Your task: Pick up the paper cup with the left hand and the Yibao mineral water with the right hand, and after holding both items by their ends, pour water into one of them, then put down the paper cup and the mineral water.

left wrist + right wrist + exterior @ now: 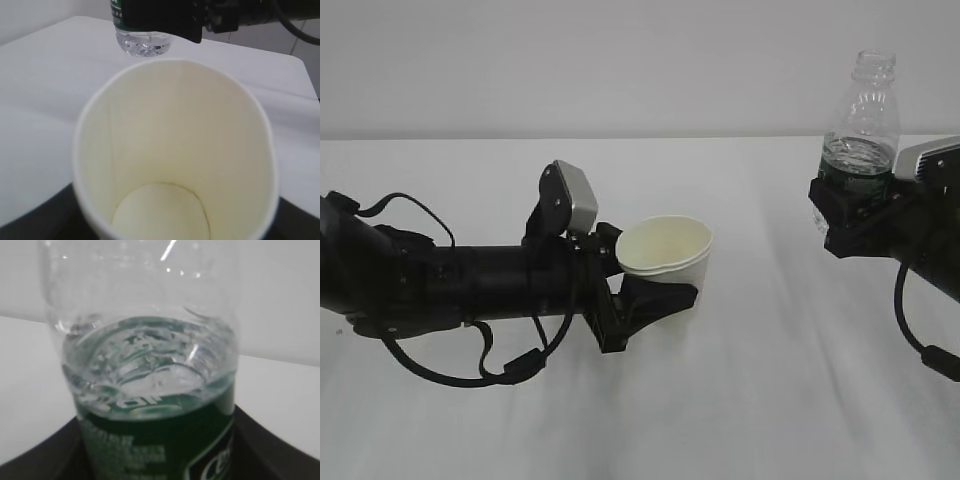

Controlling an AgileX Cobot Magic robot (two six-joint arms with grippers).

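My right claw (855,215) grips the Yibao mineral water (860,120) at its green band, upright and lifted near the table's (770,400) right edge, mouth uncapped for pouring. My left claw (645,300) clasps the paper cup (665,262) low down, lifted mid-table, mouth tipped slightly to receive, well apart from the bottle. Label print: only "Ce" readable.

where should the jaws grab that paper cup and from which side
Around the lower wall of the paper cup, coming in level from the side. It tapers toward the base and its mouth is open, so a low side grip, like the left hand has, keeps the rim clear.
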